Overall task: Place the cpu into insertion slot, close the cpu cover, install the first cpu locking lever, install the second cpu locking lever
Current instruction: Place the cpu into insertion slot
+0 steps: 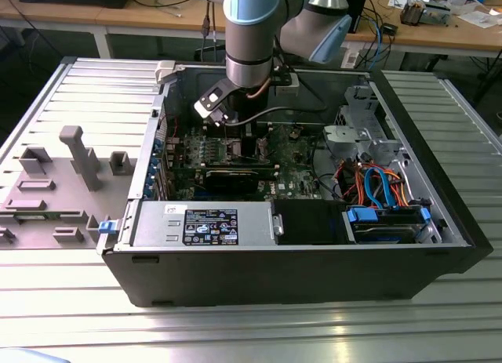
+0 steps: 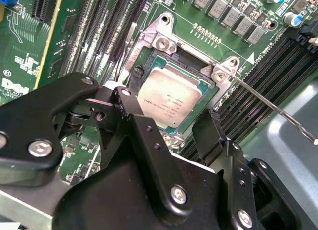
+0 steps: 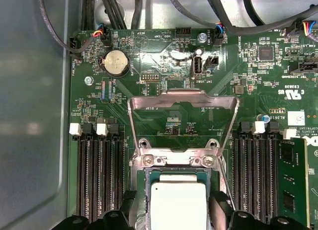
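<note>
The arm [image 1: 251, 34] reaches down into the open computer case [image 1: 298, 269] on the metal bench [image 1: 439, 332]. In both wrist views the pincer [image 2: 171, 108] [image 3: 173, 200] hangs just over the board, spread wider than the chip, a black finger off either side, gripping nothing. The cpu [image 2: 169, 96] [image 3: 178, 202] sits flat in the insertion slot [image 2: 164, 41] [image 3: 174, 160], silver top up. The cpu cover [image 3: 181, 95] is open, swung back from the socket, green board showing through its window. One thin locking lever [image 2: 268, 103] stands out free from a socket corner, over the memory slots [image 3: 99, 175].
</note>
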Motion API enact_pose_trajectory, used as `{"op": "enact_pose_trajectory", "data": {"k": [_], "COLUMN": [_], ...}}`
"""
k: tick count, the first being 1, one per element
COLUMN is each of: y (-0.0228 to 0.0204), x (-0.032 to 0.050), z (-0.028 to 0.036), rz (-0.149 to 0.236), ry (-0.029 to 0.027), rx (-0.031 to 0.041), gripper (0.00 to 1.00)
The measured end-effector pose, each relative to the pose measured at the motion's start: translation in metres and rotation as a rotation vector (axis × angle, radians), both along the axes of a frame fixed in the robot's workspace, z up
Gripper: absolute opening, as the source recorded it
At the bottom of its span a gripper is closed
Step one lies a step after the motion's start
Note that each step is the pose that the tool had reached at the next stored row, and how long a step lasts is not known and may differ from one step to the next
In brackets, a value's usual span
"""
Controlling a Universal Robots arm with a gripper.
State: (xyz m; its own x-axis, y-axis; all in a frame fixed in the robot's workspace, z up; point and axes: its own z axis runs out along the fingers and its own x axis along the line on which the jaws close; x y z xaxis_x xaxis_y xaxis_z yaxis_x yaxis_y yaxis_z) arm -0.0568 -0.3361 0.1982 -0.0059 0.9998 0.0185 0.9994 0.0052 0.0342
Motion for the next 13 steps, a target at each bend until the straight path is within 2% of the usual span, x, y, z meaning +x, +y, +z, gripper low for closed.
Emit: {"op": "enact_pose_trajectory", "data": {"k": [3, 8, 10, 13], "y": [0.0000, 0.0000, 0.0000, 0.0000], "x": [0.0000, 0.0000, 0.0001, 0.0001], "z": [0.0036, 0.0164, 0.0203, 0.0209], "rz": [0.000, 0.000, 0.000, 0.000], "ry": [0.0005, 0.0038, 0.0051, 0.0052], "rx": [-0.0008, -0.0017, -0.0026, -0.0033], "gripper": [0.69, 0.67, 0.54, 0.36]}}
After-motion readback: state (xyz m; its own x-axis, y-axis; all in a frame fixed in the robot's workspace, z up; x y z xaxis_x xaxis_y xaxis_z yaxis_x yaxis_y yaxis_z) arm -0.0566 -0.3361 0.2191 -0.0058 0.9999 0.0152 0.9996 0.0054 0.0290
